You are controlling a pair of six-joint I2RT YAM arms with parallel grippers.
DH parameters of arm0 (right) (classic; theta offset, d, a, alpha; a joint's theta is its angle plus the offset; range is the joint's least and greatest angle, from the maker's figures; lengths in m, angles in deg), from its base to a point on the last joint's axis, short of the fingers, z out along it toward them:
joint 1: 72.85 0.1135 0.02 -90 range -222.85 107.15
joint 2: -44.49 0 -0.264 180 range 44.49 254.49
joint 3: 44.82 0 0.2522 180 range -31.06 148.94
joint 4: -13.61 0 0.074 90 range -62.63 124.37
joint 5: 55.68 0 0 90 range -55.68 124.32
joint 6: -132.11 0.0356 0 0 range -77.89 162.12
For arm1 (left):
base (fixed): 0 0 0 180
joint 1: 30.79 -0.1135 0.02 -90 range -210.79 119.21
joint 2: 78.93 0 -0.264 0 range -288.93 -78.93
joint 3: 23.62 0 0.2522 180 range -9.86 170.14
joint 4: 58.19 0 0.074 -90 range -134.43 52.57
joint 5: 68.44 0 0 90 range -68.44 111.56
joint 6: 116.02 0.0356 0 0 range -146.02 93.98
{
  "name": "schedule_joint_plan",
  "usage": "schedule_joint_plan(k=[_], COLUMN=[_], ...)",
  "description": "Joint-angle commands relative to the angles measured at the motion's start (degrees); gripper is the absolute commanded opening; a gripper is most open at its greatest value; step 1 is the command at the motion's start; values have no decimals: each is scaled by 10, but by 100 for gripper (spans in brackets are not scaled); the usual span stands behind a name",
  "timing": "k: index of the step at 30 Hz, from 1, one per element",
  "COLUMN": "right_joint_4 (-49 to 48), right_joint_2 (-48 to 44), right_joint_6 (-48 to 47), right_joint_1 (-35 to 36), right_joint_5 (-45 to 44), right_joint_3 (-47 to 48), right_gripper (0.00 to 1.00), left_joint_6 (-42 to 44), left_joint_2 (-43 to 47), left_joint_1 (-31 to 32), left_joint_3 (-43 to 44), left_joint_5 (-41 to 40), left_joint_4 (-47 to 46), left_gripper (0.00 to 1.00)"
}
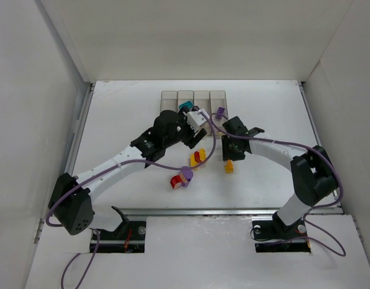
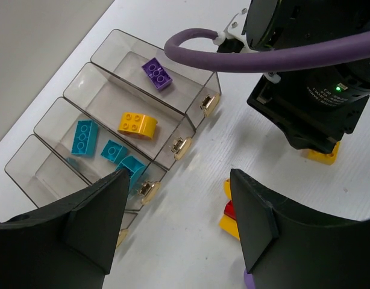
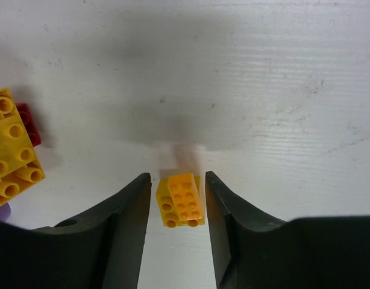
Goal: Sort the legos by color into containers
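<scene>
Surface [image 1: 112, 108]: white and matte, walled in pale panels on three sides, carrying everything below.
Left claw [image 2: 179, 192]: fingers spread wide with nothing between them, hovering just in front of the near ends of the containers.
Containers [image 2: 112, 43]: four clear greyish bins joined in a row at the far middle of the surface.
Sorted legos: a purple brick [image 2: 156, 73] lies in the end bin, a yellow curved brick [image 2: 137, 124] in the next, and several teal bricks [image 2: 84, 137] in the third. The fourth bin is partly hidden by a finger and looks empty, though I cannot be sure.
Loose clumps: a red, purple and yellow clump [image 1: 181, 179] and a yellow and red clump [image 1: 198, 158] sit on the open surface, near the bins but outside them.
Right claw [image 3: 178, 180]: jaws apart, straddling a small yellow brick [image 3: 180, 200] that rests on the surface, with a slim gap on each side and no clamp yet.
Handling: the brick should be very light, rigid and smooth-sided, likely slick under hard pads.
Hold: pinch the two flat side walls, centred and low, leaving the studs alone.
Risk: an off-centre squeeze could twist it or squirt it out. The joined clumps will probably need both claws to pull apart.
</scene>
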Motion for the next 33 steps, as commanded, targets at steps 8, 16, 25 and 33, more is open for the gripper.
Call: schedule_joint_plan(k=[8,16,25,33], right_joint_4=[15,5,5,23], right_joint_2=[-2,17,22,2], right_joint_6=[-13,-19,-19,-19], right_joint_1=[1,1,1,1], right_joint_5=[-8,3,8,8], right_joint_3=[17,11,17,22], right_gripper=[39,29,32,47], left_joint_6=[9,9,9,9], left_joint_2=[30,30,30,30], left_joint_1=[0,0,0,0], left_joint_3=[-3,-3,-8,-8], left_joint_5=[-3,-3,-3,-3], left_joint_4=[-22,-28,-28,-28], left_gripper=[65,65,65,65])
